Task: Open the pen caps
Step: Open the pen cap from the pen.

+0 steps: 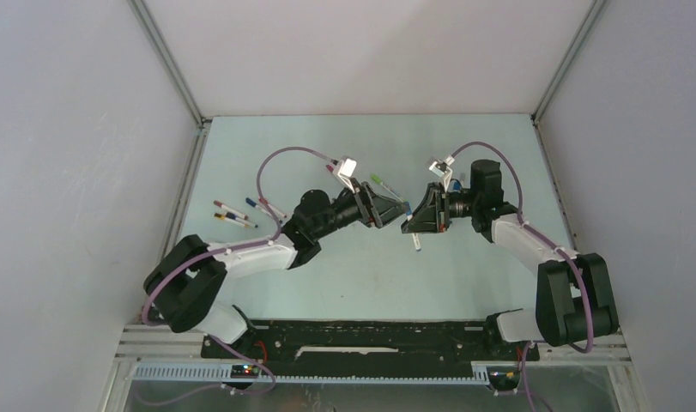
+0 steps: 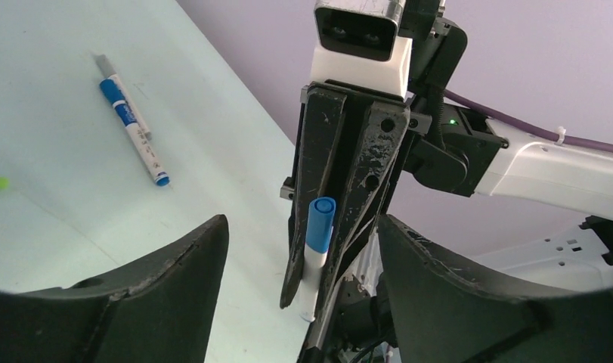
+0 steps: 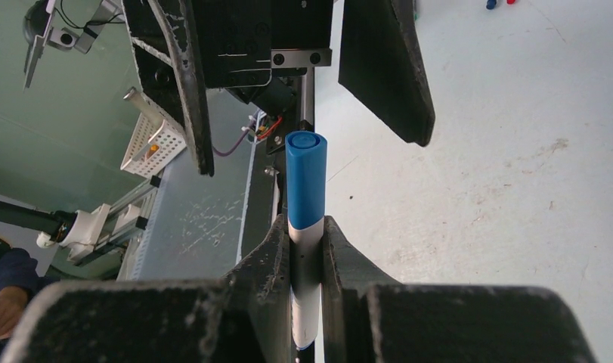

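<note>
Right tool (image 3: 306, 231): closed tightly on a thin white marker pen (image 3: 304, 302). Both its dark fingers press the white barrel just below the cap.
Held pen: it lies across the right tool's fingers, with the capped end pointing toward the back, near the left tool's fingertips. In the top view it is above the pale green surface (image 1: 344, 283) and does not touch it.
Blue cylindrical plastic cap (image 3: 306, 178): it sits on the held pen and is fully outside the right tool's grip.
Left tool (image 2: 301, 227): wide open and holding nothing.
Cap relative to left tool: the end of the cap is about level with the tips of the black fingers (image 3: 385, 68) and lies between them. There is a clear gap on each side, so it touches neither finger.
White pen with blue band (image 2: 133, 121): it lies flat on the surface, well apart from both tools.
Green-ended pen (image 1: 380, 182): it lies on the surface just behind the left tool.
Small group of pens (image 1: 233, 215): they lie on the surface at the left side, far from both tools. They are too small to tell whether their caps are on.
</note>
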`<control>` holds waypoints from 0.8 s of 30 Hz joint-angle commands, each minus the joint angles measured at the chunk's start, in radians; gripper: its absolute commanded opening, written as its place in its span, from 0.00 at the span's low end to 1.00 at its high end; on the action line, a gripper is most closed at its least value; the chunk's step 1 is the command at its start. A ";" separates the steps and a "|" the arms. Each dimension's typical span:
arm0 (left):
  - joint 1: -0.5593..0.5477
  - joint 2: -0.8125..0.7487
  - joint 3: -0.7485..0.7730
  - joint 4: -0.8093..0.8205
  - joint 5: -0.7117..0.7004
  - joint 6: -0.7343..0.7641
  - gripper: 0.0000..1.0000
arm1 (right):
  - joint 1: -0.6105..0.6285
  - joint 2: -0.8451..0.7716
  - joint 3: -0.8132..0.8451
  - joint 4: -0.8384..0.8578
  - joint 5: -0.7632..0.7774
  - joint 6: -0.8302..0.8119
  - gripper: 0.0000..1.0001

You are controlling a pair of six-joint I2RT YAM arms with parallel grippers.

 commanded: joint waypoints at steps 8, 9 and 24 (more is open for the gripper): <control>-0.020 0.079 0.087 0.108 0.015 -0.066 0.56 | 0.005 0.009 0.047 -0.019 -0.030 -0.032 0.00; -0.020 0.082 0.089 0.108 0.014 -0.067 0.52 | 0.007 0.010 0.047 -0.019 -0.029 -0.032 0.00; -0.020 0.121 0.124 0.113 0.041 -0.082 0.39 | 0.010 0.029 0.056 -0.031 -0.035 -0.033 0.00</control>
